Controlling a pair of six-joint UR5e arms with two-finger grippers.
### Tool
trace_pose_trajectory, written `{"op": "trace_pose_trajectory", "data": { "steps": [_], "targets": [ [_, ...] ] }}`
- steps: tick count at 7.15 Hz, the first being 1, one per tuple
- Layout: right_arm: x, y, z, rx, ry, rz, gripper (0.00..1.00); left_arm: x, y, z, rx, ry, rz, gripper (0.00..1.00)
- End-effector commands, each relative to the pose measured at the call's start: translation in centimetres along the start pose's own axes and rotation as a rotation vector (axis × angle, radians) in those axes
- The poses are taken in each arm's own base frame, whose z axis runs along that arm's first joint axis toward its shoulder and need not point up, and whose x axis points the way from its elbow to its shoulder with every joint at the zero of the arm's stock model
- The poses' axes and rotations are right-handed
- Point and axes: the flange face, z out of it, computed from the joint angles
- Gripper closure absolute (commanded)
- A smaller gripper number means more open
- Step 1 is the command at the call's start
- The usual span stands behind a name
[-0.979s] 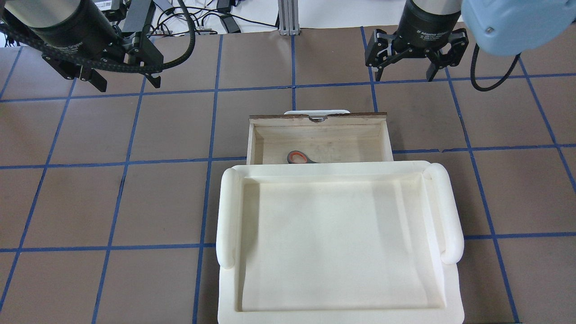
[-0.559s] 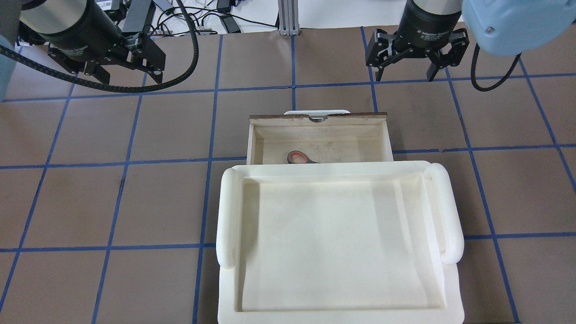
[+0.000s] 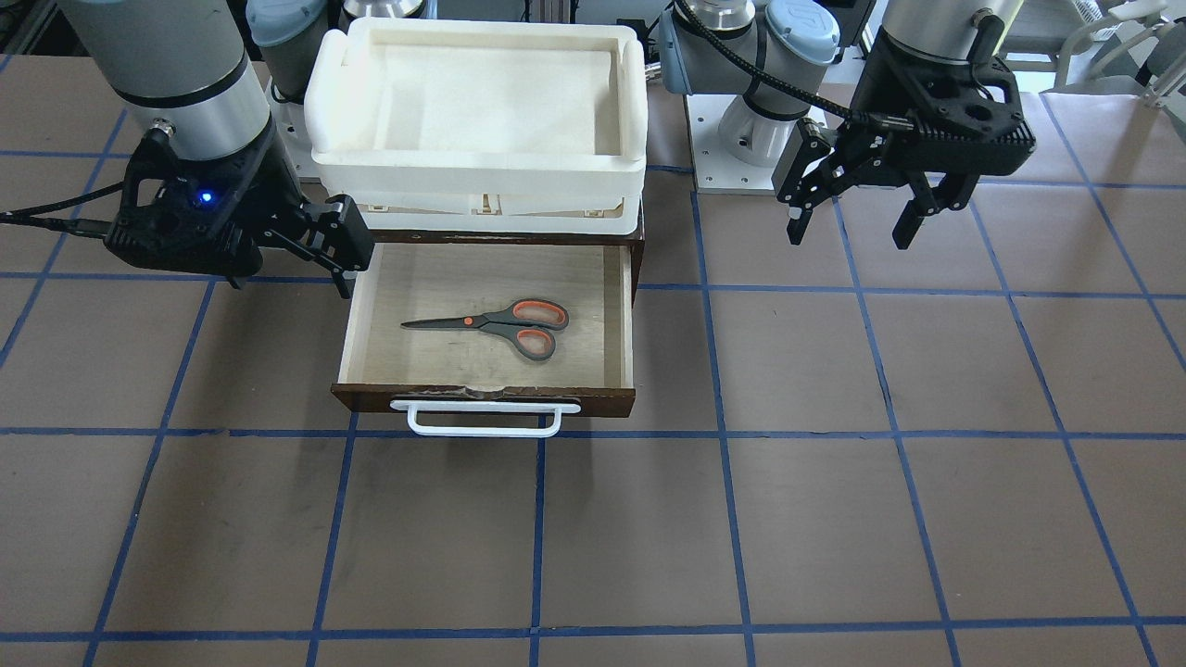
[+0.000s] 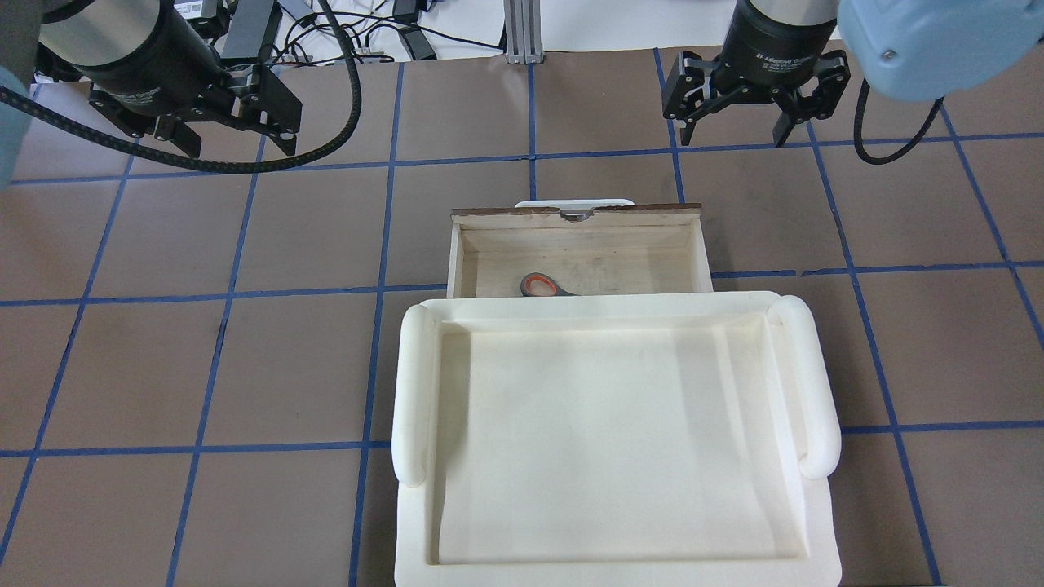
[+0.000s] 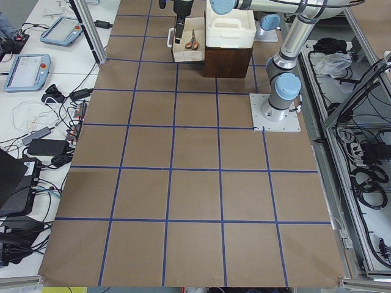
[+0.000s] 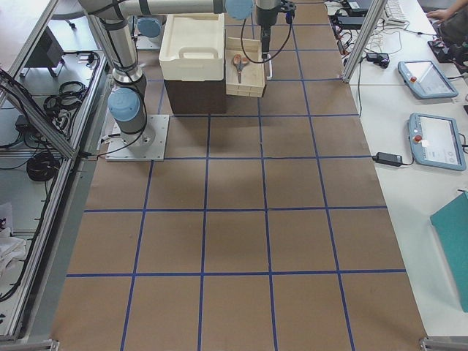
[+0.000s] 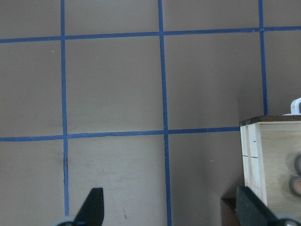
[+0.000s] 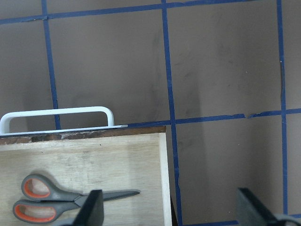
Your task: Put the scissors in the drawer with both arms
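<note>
Scissors [image 3: 496, 324] lay flat inside the open drawer [image 3: 371, 400], long axis parallel to its front, blades toward robot's right. Right end effector [image 4: 736, 134] wide, empty, nearer the drawer; left end effector [image 4: 241, 147] wide, empty, well apart.

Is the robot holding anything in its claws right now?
No, nothing is held. The left gripper and right gripper are both open and empty. The scissors lie loose inside the drawer.
</note>
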Motion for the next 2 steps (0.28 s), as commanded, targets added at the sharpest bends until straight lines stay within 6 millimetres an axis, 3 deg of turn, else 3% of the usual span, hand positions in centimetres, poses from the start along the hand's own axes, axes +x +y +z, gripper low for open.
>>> {"op": "trace_pose_trajectory", "data": {
  "steps": [1, 2],
  "targets": [
    [-0.05, -0.01, -0.03, 0.003, -0.001, 0.002, 0.0, 0.15, 0.15, 0.17, -0.004, 0.002, 0.003, 0.0],
    [-0.05, 0.02, 0.0, 0.0, 0.0, 0.002, 0.0, 0.15, 0.15, 0.17, -0.004, 0.002, 0.005, 0.0]
  ]
}}
